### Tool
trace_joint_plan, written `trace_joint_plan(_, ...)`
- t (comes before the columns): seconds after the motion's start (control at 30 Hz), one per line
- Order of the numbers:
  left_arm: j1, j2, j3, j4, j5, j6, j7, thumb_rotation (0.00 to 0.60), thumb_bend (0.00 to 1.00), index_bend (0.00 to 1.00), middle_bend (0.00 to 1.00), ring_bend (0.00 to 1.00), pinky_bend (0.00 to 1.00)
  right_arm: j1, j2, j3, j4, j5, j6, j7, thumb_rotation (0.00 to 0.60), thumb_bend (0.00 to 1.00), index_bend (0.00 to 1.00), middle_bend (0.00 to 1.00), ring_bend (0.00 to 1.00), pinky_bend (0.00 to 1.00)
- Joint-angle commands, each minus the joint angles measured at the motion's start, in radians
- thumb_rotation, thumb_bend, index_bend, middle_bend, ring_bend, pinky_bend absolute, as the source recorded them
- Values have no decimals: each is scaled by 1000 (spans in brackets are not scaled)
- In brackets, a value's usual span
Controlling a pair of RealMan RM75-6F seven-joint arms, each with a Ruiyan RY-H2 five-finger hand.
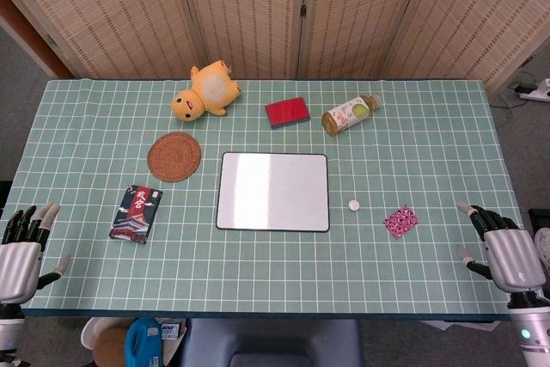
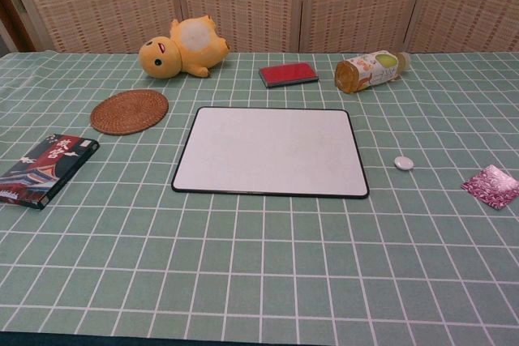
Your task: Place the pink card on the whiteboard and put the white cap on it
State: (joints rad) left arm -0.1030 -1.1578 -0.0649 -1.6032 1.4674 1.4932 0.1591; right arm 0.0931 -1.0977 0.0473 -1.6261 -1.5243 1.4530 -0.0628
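The pink card (image 1: 401,221) (image 2: 491,185) lies flat on the green grid cloth, right of the whiteboard (image 1: 273,191) (image 2: 270,150). The small white cap (image 1: 354,205) (image 2: 404,163) sits between the board and the card, apart from both. Nothing lies on the whiteboard. My right hand (image 1: 503,251) hovers over the table's right front edge, fingers apart and empty, well right of the card. My left hand (image 1: 21,247) hovers over the left front edge, fingers apart and empty. The chest view shows neither hand.
A yellow plush toy (image 1: 206,90), a red pad (image 1: 287,112) and a lying bottle (image 1: 349,114) line the far side. A woven coaster (image 1: 174,156) and a dark printed box (image 1: 137,212) lie left of the board.
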Motion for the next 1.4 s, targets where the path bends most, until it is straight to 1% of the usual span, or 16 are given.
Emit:
trace_joint_plan(0.03, -1, 3, 0, -3, 0, -2, -1, 600, 308, 0, 0, 0, 0, 2, 1, -1, -3, 0, -2, 0, 600, 302, 170, 249, 261, 364)
trace_joint_plan(0.33, -4, 4, 2, -6, -1, -7, 3, 600, 308, 0, 0, 0, 0, 12, 6, 1, -5, -10, -9, -1, 600, 301, 169, 248, 262, 365)
trace_joint_plan(0.43, -7, 4, 0, -7, 2, -10, 0, 600, 308, 0, 0, 0, 0, 39, 18, 8, -8, -18, -39, -24, 600, 302, 170, 253, 263, 364)
trace_joint_plan(0.5, -9, 4, 1, -8, 2, -12, -2, 600, 308, 0, 0, 0, 0, 59, 25, 15, -8, -19, -63, -47, 600, 301, 170, 280, 289, 365)
trace_joint_plan(0.57, -9, 5, 2, -8, 2, -12, -3, 600, 308, 0, 0, 0, 0, 89, 31, 24, -8, -19, -98, -69, 600, 301, 170, 312, 346, 378)
trace_joint_plan(0.6, -7, 5, 2, -8, 3, -10, -3, 600, 308, 0, 0, 0, 0, 107, 34, 30, -7, -17, -122, -80, 600, 302, 170, 333, 383, 409)
trace_joint_plan(0.63, -6, 5, 3, -7, 4, -7, -4, 600, 308, 0, 0, 0, 0, 121, 34, 34, -5, -17, -138, -86, 600, 301, 170, 361, 427, 471)
trace_joint_plan(0.67, -4, 5, 3, -7, 4, -4, -4, 600, 308, 0, 0, 0, 0, 134, 32, 38, -1, -17, -153, -93, 600, 301, 170, 390, 469, 544)
trace_joint_plan(0.7, -1, 5, 5, -7, 5, 0, -4, 600, 308, 0, 0, 0, 0, 152, 29, 42, 7, -16, -175, -102, 600, 301, 170, 431, 527, 640)
trace_joint_plan(0.77, 3, 6, 6, -7, 4, 5, -4, 600, 308, 0, 0, 0, 0, 178, 23, 46, 21, -14, -208, -110, 600, 290, 170, 522, 645, 791)
trace_joint_plan(0.83, 9, 8, 8, -8, 2, 10, -4, 600, 308, 0, 0, 0, 0, 206, 14, 45, 39, -15, -249, -118, 600, 257, 170, 618, 758, 895)
trace_joint_plan(0.9, 13, 8, 10, -9, 2, 14, -3, 600, 308, 0, 0, 0, 0, 231, -3, 41, 73, -24, -279, -123, 600, 231, 170, 678, 821, 949)
trace_joint_plan(1.0, 17, 9, 13, -11, 0, 14, 0, 600, 308, 0, 0, 0, 0, 265, -31, 31, 131, -15, -343, -116, 600, 202, 170, 743, 893, 996)
trace_joint_plan(1.1, 21, 11, 14, -13, -2, 17, 1, 600, 308, 0, 0, 0, 0, 293, -64, 20, 190, -8, -395, -114, 600, 181, 174, 784, 942, 1000)
trace_joint_plan(1.4, 29, 10, 18, -12, -3, 21, -7, 600, 308, 0, 0, 0, 0, 353, -152, -18, 326, -13, -495, -75, 600, 166, 242, 828, 988, 1000)
